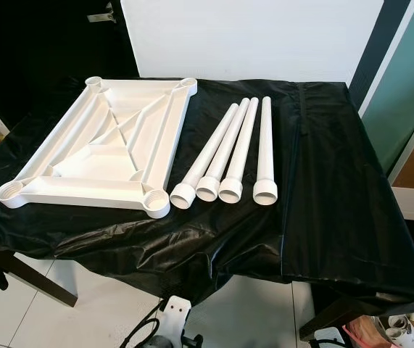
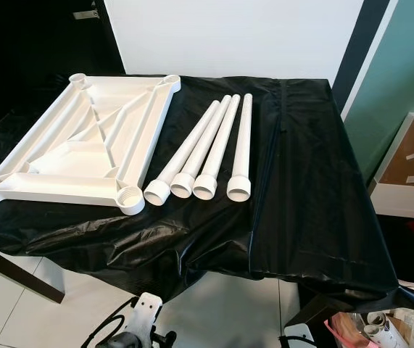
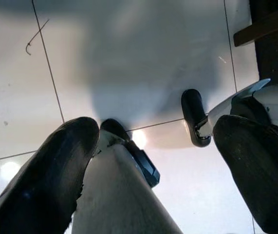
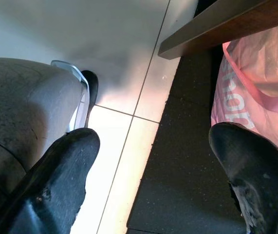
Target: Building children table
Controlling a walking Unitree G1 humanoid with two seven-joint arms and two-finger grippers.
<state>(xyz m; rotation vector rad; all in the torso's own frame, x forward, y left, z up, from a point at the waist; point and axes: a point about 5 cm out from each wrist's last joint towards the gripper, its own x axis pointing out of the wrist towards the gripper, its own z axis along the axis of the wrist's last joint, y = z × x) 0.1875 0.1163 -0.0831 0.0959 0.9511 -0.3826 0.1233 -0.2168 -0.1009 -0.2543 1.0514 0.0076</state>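
In the head view, nearest us hangs the black plastic sheet [image 1: 192,246] draped over the table edge. On it the white tabletop [image 1: 105,145] lies upside down with its corner sockets facing up, we judge so the legs can go in. Just beside it to the right, four white legs [image 1: 228,156] lie side by side, wide ends toward us.

From the left wrist, our left gripper [image 3: 148,161] hangs over the tiled floor [image 3: 129,58], fingers spread wide, holding nothing.

From the right wrist, our right gripper [image 4: 153,170] is likewise wide open and empty, near a pink bag [image 4: 255,83].
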